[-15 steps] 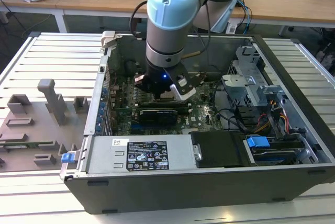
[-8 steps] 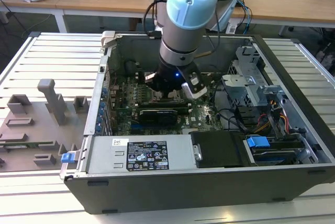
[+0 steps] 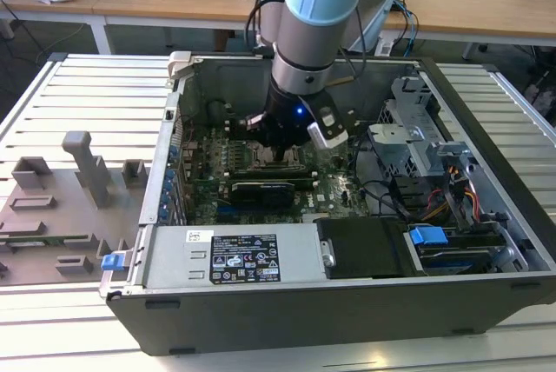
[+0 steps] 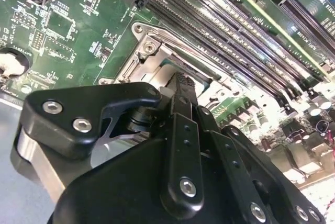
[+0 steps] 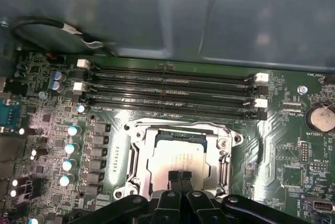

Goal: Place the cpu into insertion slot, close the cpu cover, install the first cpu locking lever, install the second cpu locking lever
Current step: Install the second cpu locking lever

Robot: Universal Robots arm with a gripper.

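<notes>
Slatted metal worktop [image 3: 95, 85] w/ open PC case [image 3: 347, 302] lying on it; wooden desks behind. Arm reaches down into case; hand [image 3: 282, 148] sits low over green motherboard [image 3: 339, 194], approx. centre of board in exterior view. First wrist view: cpu [image 5: 180, 161] lies flat inside insertion slot [image 5: 137, 143], silver top facing up, square w/ socket edges. Hand [image 5: 180, 178] directly above cpu, fingertips [image 5: 174, 177] drawn together, no gap visible, tips at or just off the chip's top near one edge; contact can't be confirmed. Nothing gripped as far as visible. Cpu cover [image 5: 180, 128] frames the chip, seems down or near down; exact seating unclear. Second wrist view: fingertips [image 4: 180, 85] point straight at socket, mem. slots [image 4: 235, 35] run parallel just beyond it. Key relation: chip straight below hand, no lateral offset.
</notes>
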